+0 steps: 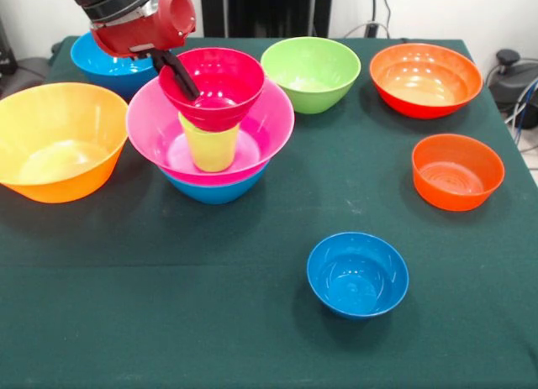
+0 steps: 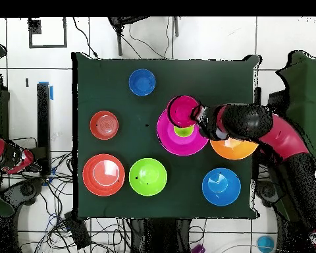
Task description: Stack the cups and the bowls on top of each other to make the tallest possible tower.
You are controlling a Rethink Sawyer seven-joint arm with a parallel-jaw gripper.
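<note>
Small blue bowl point(image 1: 357, 274) sits nearest, well clear of the pincer point(image 1: 181, 76) — its black fingers pinch the crimson bowl's point(image 1: 212, 86) rim.

That bowl hangs above the lime cup point(image 1: 210, 145) inside the pink bowl point(image 1: 160, 124) — light, glossy, likely slippery; the thin rim looks the best hold.

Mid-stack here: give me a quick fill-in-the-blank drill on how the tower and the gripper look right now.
1. The lime cup stands inside the large ____ bowl.
2. The crimson bowl hangs above the ____.
3. The gripper has its fingers at the rim of the ____ bowl.
4. Under the pink bowl sits a ____ bowl.

Missing words: pink; lime cup; crimson; blue
</note>
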